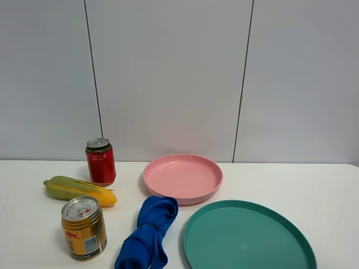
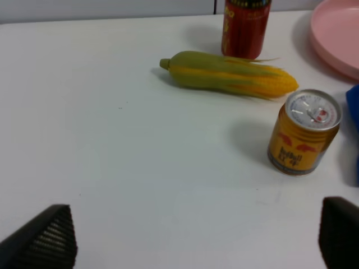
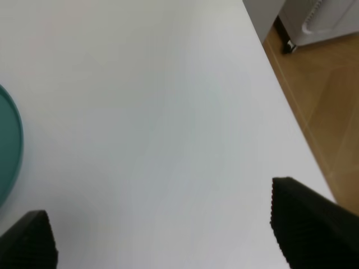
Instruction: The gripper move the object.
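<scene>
On the white table stand a red can (image 1: 101, 161), a corn cob (image 1: 80, 190), a gold can (image 1: 84, 227), a crumpled blue cloth (image 1: 148, 233), a pink plate (image 1: 183, 177) and a teal plate (image 1: 247, 237). No gripper shows in the exterior high view. The left gripper (image 2: 196, 238) is open and empty above bare table, short of the gold can (image 2: 304, 134), the corn (image 2: 229, 74) and the red can (image 2: 245, 27). The right gripper (image 3: 168, 230) is open and empty over bare table, beside the teal plate's rim (image 3: 8, 145).
The table's right edge (image 3: 291, 120) drops to a wooden floor (image 3: 328, 95), with a white unit's base (image 3: 320, 19) beyond. A grey panelled wall (image 1: 179, 78) stands behind the table. The pink plate's rim (image 2: 336, 33) and a blue cloth edge (image 2: 353, 106) show in the left wrist view.
</scene>
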`<action>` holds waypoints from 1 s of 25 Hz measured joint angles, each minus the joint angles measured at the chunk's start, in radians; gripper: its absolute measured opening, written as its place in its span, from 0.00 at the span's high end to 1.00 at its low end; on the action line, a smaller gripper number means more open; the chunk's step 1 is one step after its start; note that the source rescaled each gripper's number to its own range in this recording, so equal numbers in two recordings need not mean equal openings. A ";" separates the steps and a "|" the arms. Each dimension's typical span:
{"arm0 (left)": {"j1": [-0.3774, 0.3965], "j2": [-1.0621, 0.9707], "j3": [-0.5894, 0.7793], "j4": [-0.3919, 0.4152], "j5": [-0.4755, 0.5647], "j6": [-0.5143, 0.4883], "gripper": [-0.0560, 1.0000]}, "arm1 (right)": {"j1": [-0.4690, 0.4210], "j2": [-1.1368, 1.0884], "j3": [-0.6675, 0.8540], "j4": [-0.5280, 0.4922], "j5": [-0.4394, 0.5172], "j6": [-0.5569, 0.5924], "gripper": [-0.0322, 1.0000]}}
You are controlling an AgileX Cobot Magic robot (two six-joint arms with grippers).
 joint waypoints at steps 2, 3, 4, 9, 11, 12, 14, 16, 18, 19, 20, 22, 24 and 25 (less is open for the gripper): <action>0.000 0.000 0.000 0.000 0.000 0.000 0.00 | -0.059 -0.059 0.030 0.034 0.002 0.000 0.26; 0.000 0.000 0.000 0.000 0.000 0.000 0.00 | -0.089 -0.086 0.044 0.048 0.006 -0.001 0.26; 0.000 0.000 0.000 0.000 0.000 0.000 0.00 | -0.114 -0.108 0.056 0.058 0.006 -0.010 0.26; 0.000 0.000 0.000 0.000 0.000 0.000 0.00 | -0.155 -0.212 0.106 0.088 0.007 -0.091 0.26; 0.000 0.000 0.000 0.000 0.000 0.000 0.00 | -0.156 -0.249 0.137 0.102 0.007 -0.107 0.26; 0.000 0.000 0.000 0.000 0.000 0.000 0.00 | -0.156 -0.269 0.150 0.110 0.009 -0.112 0.26; 0.000 0.000 0.000 0.000 0.000 0.000 0.00 | -0.156 -0.304 0.162 0.121 0.012 -0.114 0.26; 0.000 0.000 0.000 0.000 0.000 0.000 0.00 | -0.156 -0.321 0.162 0.128 0.002 -0.121 0.26; 0.000 0.000 0.000 0.000 0.000 0.000 0.00 | -0.158 -0.321 0.163 0.130 -0.011 -0.126 0.26; 0.000 0.000 0.000 0.000 0.000 0.000 0.00 | -0.158 -0.321 0.163 0.131 -0.012 -0.128 0.26; 0.000 0.000 0.000 0.000 0.000 0.000 0.00 | -0.158 -0.321 0.164 0.132 -0.012 -0.129 0.26; 0.000 0.000 0.000 0.000 0.000 0.000 0.00 | -0.158 -0.321 0.165 0.133 -0.024 -0.129 0.26; 0.000 0.000 0.000 0.000 0.000 0.000 0.00 | -0.158 -0.321 0.169 0.142 -0.053 -0.125 0.26; 0.000 0.000 0.000 0.000 0.000 0.000 0.00 | -0.158 -0.321 0.176 0.155 -0.079 -0.121 0.26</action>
